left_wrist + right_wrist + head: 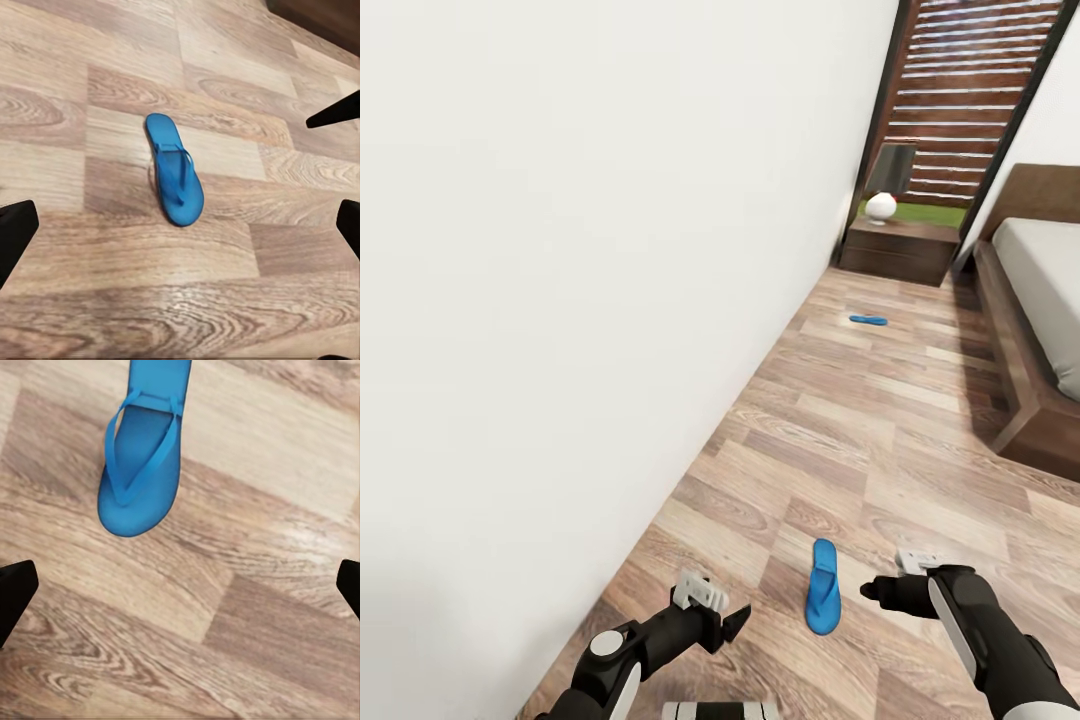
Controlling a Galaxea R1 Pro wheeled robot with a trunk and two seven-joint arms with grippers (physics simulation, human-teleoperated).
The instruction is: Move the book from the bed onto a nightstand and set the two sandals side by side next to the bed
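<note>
One bright blue sandal (pixel 822 588) lies flat on the wood floor between my two grippers. My left gripper (pixel 734 621) hovers open just to its left, and my right gripper (pixel 870 590) hovers open just to its right. The same sandal (pixel 174 171) shows ahead of the left gripper (pixel 180 229), and this sandal (pixel 142 472) also lies ahead of the right gripper (pixel 180 589); both are apart from it. The second sandal (pixel 868 320) lies far ahead near the nightstand (pixel 900 248). The bed (pixel 1040 300) runs along the right. The book is out of view.
A white wall (pixel 610 300) runs close along my left. A lamp (pixel 887 185) stands on the nightstand before a slatted wood panel (pixel 970 90). Wood-plank floor (pixel 860 440) stretches between the wall and the bed frame.
</note>
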